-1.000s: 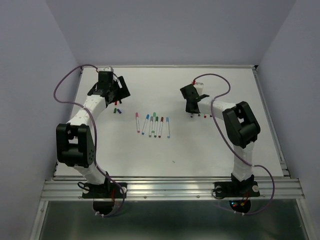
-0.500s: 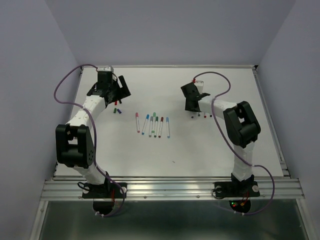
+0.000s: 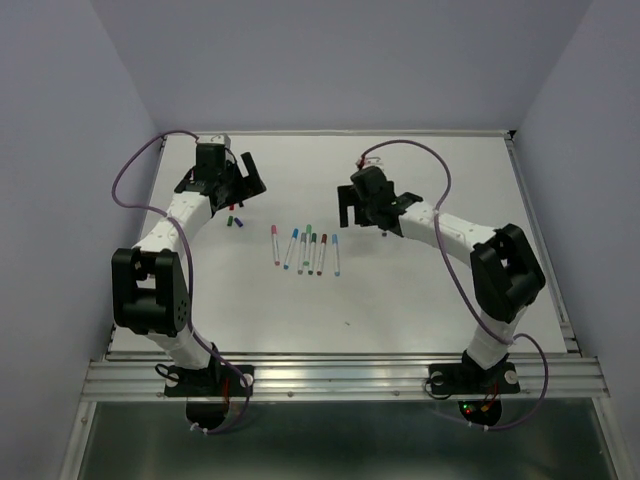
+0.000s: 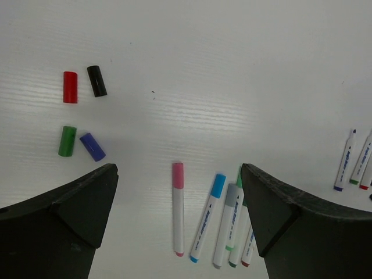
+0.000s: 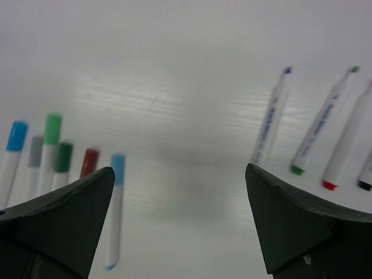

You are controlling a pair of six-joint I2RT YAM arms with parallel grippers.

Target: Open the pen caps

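Plainly, the left claw [image 4: 177, 170] and right claw [image 5: 180, 170] both gape wide, gripping nothing.

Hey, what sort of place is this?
Likely a robotics lab test cell: a left arm and right arm bolted to a metal rail, a white table boxed in by plain walls, and marker pens laid out.

Bright, even light on the white worktop [image 3: 420, 300], shadows soft and faint. Left wrist view is crisp; right wrist view smears, pens [image 5: 271, 116] blurred.
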